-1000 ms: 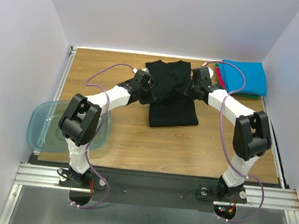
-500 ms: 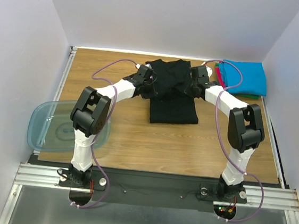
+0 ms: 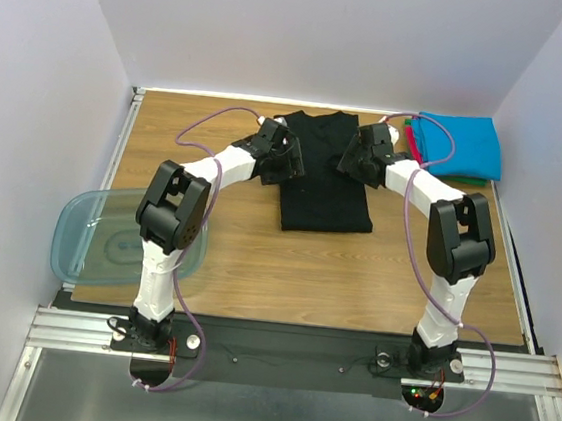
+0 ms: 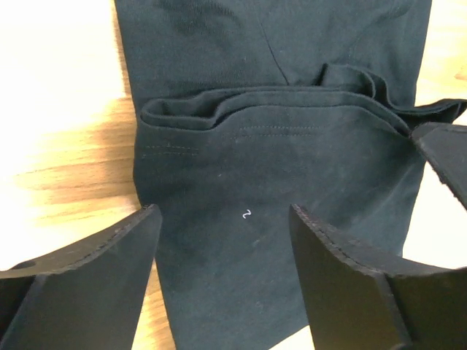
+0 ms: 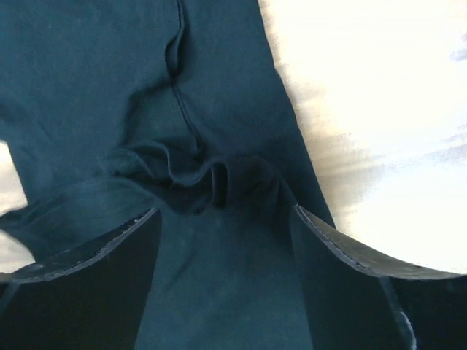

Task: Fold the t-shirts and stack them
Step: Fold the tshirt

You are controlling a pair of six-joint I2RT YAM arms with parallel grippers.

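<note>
Our left gripper [image 4: 222, 255] and right gripper [image 5: 226, 277] both stand wide, holding nothing, above the black shirt [image 3: 326, 180] lying at the far edge of the table [image 3: 216, 254]. It looks soft, light, floppy; we'd pinch its layered fold edges.

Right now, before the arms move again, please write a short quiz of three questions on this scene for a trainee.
1. True or false: the left hand grips the black t-shirt.
2. Choose one: where on the table do the folded coloured t-shirts lie? A) far right corner B) near left corner C) under the black t-shirt
3. Fill in: the plastic tub hangs over the table's ___ edge.
Key: 1 false; 2 A; 3 left.
</note>
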